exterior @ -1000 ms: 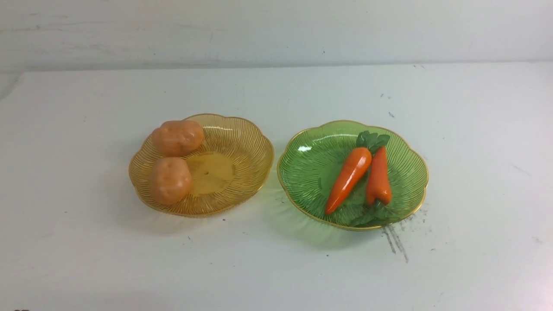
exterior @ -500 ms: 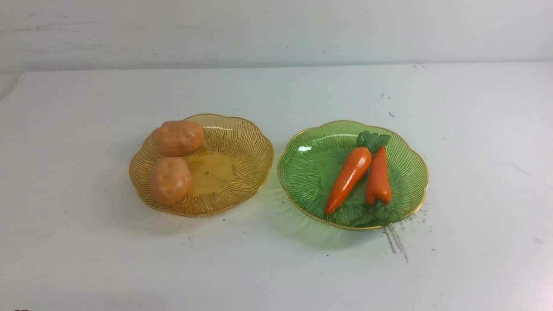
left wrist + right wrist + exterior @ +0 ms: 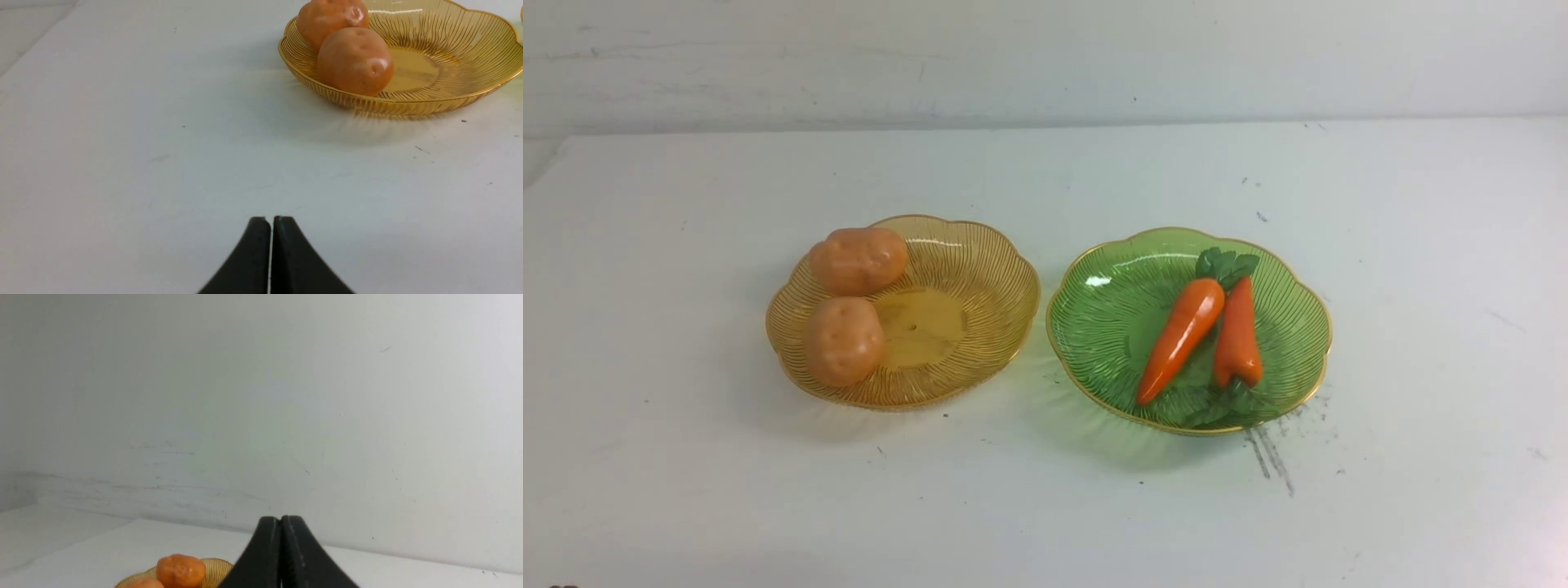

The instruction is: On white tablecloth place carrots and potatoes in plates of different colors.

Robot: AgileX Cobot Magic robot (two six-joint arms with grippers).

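Left hand and right hand are both closed, tips together, gripping nothing and touching neither food nor plate. Across the lower part of the front view lies the bare white cloth. Right of centre, the green plate holds both carrots, the long one and the short one, side by side. They look light, stiff and slick; the thick middle seems the best hold, since the tapered tip could slide out and the leaves probably bend. Left of centre, the amber plate holds the near potato and, just beyond it, the far potato. Each is likely firm and light but round enough to roll, so grip across the narrow sides. The sorting looks finished.
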